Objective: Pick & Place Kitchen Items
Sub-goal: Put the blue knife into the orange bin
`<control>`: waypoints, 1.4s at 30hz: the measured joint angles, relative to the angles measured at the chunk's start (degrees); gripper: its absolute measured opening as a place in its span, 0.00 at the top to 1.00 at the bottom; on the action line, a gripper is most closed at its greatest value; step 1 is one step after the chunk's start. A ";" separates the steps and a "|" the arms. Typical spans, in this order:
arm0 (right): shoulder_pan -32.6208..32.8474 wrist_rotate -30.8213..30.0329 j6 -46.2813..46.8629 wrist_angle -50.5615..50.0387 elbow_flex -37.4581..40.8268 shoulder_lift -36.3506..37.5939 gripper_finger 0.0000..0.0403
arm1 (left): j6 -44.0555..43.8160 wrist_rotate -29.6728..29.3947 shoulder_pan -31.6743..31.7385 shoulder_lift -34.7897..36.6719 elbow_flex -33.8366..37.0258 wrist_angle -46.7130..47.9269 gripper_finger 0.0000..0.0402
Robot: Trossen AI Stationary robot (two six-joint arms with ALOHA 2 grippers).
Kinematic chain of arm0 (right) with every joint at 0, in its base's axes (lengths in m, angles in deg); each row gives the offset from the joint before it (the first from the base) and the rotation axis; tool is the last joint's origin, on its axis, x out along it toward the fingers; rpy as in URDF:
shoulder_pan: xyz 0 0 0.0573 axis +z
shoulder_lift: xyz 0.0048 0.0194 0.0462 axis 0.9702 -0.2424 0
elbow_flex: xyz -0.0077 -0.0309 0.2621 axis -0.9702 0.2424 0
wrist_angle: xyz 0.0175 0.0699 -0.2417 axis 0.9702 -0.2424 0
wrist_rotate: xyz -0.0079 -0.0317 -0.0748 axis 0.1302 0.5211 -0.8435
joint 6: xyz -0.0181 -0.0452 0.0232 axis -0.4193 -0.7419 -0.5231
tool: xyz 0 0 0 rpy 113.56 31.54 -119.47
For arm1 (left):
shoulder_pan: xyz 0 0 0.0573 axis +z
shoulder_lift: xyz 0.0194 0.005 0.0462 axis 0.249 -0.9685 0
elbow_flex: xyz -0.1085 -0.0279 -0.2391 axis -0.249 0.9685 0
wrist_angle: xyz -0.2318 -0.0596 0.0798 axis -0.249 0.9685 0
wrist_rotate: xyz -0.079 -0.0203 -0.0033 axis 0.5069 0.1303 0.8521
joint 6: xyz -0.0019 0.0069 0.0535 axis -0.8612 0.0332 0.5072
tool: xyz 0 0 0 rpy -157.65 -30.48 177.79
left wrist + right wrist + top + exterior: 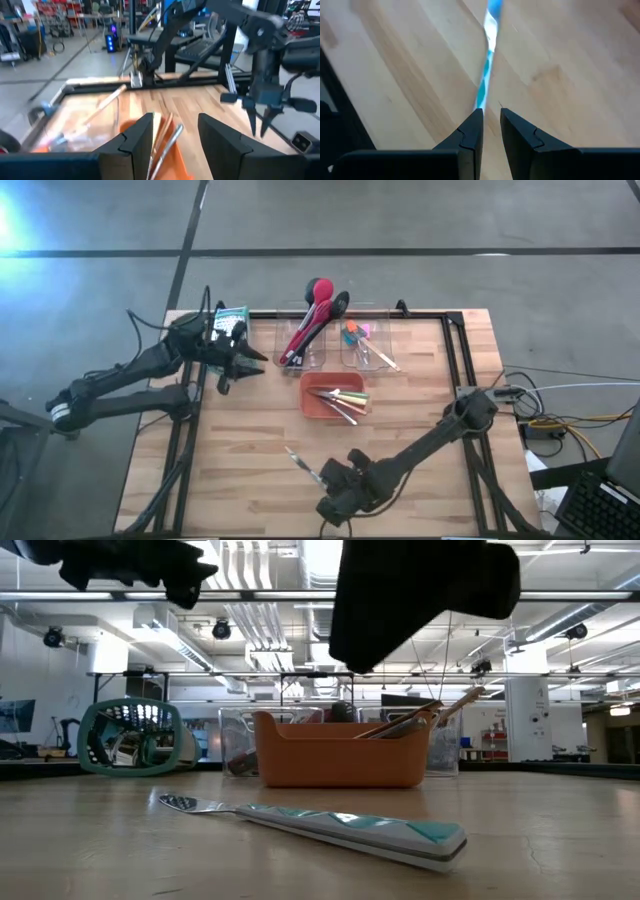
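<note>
Two arms: both are over the wooden table [250,470].
Right gripper [490,125]: near the front edge, fingers a little apart, holding nothing, tips several cm above the knife's handle.
Teal-and-white knife [330,825]: lies flat near the front edge.
Left gripper [250,365]: by the left edge, open and empty, near the grater [230,320].
Orange tray [333,397]: mid-table, holds thin tools.
Red and black spoons [312,315]: in a clear tub at the back edge.
</note>
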 joint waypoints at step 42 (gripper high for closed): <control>-2.44 6.87 1.92 3.67 -3.45 -9.19 0.58 | -4.63 -33.39 -37.70 6.01 24.29 -17.56 0.59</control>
